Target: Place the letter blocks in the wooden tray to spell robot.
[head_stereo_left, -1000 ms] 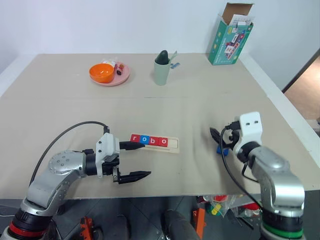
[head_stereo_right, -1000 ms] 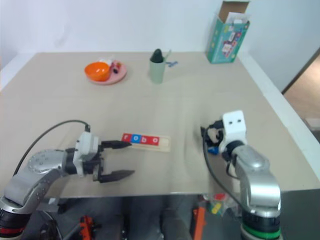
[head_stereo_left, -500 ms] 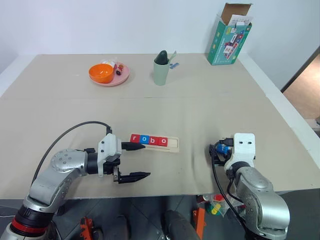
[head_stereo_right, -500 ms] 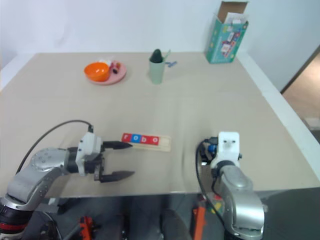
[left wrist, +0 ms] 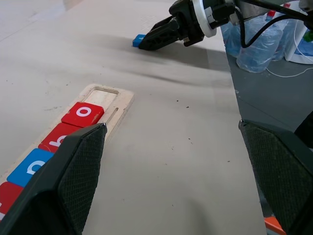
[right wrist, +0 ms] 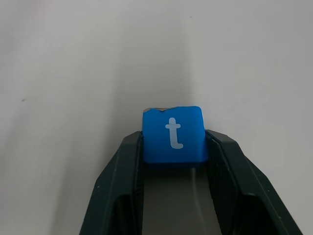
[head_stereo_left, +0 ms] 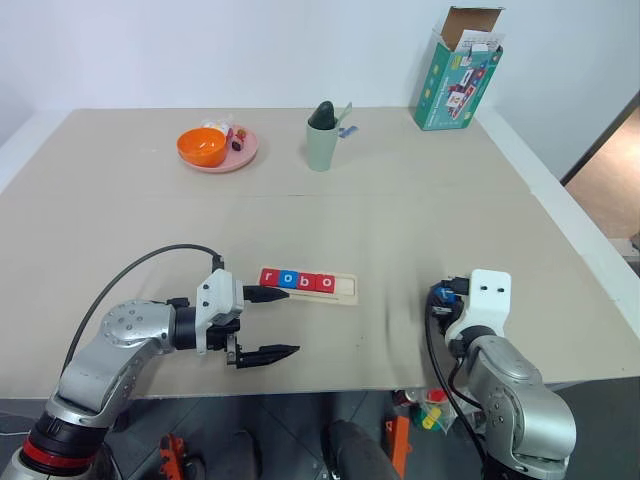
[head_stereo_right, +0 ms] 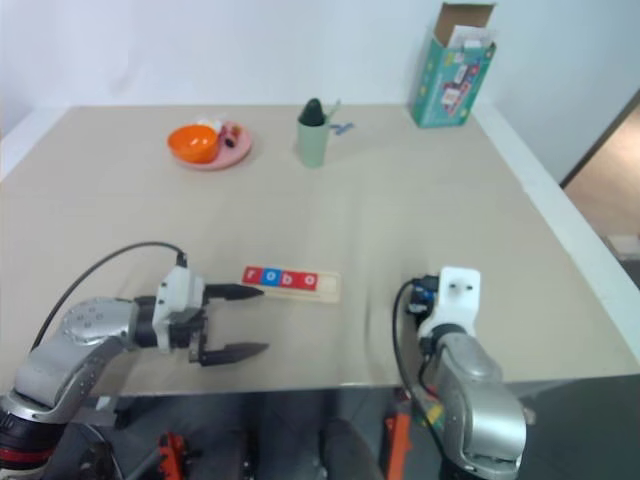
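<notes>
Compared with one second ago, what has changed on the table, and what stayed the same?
The right tool came down toward the table and closed on the small blue square letter block marked t. The left tool stayed open beside the long pale wooden tray, which keeps four blocks and one free slot.

I count five letter blocks: four in the wooden tray (head_stereo_left: 345, 290), namely red r (head_stereo_left: 268, 277), blue o (head_stereo_left: 288, 279), red b (head_stereo_left: 306, 281), red o (head_stereo_left: 325, 283), plus one blue t (right wrist: 173, 133). One tray, one pink plate (head_stereo_left: 244, 152), one orange bowl (head_stereo_left: 202, 146), one green cup (head_stereo_left: 321, 146), one teal box (head_stereo_left: 455, 85).
</notes>
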### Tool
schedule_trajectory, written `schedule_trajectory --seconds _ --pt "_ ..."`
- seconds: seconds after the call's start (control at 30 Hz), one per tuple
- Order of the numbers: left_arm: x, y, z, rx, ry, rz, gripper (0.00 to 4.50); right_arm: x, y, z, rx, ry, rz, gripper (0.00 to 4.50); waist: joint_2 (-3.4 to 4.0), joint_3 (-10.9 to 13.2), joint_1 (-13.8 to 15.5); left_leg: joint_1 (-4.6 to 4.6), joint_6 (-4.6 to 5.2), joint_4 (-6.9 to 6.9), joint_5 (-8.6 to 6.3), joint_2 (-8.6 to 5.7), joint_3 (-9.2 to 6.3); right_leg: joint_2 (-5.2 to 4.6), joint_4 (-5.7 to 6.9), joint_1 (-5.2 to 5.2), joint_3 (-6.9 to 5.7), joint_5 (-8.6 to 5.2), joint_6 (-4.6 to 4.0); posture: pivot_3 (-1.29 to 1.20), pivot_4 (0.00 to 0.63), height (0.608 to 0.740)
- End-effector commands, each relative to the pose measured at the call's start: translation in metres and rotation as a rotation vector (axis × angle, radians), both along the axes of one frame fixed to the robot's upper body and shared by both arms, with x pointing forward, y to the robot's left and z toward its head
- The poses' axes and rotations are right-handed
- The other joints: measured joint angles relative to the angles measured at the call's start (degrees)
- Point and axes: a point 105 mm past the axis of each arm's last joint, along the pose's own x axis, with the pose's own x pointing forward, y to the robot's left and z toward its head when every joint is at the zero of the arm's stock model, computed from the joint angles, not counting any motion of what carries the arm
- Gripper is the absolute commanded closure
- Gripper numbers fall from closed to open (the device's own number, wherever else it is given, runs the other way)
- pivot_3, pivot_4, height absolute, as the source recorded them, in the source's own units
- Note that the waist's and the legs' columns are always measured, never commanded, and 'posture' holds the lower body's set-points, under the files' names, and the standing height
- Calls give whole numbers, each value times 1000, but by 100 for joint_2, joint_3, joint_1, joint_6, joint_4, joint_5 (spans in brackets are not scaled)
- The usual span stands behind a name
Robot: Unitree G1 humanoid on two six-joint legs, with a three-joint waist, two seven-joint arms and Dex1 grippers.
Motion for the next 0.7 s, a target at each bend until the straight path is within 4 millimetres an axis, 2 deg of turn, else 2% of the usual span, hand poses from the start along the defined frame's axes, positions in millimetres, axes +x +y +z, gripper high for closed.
schedule_trajectory --seconds 0.03,0.23,0.43,0.7 --pt "-4 -2 6 2 -39 -17 0 7 29 28 25 -89 129 3301 0 0 -4 0 0 0 0 0 0 1 0 -1 0 1 -1 0 150 740" --pt "-4 -2 5 1 -36 -12 0 17 60 39 32 -90 247 3301 0 0 5 -5 0 0 0 -1 -5 -1 -1 -1 -6 2 6 0 150 740" --pt "-4 -2 5 1 -34 -4 0 27 63 37 18 -62 257 3301 0 0 7 -8 -2 -5 -1 -1 -6 -2 -4 -2 -9 6 18 0 150 740" --pt "-3 -2 5 2 -36 2 0 27 73 23 18 -1 310 3301 0 0 7 -8 -2 -6 -1 0 -7 0 -4 -4 -9 6 18 0 150 740"
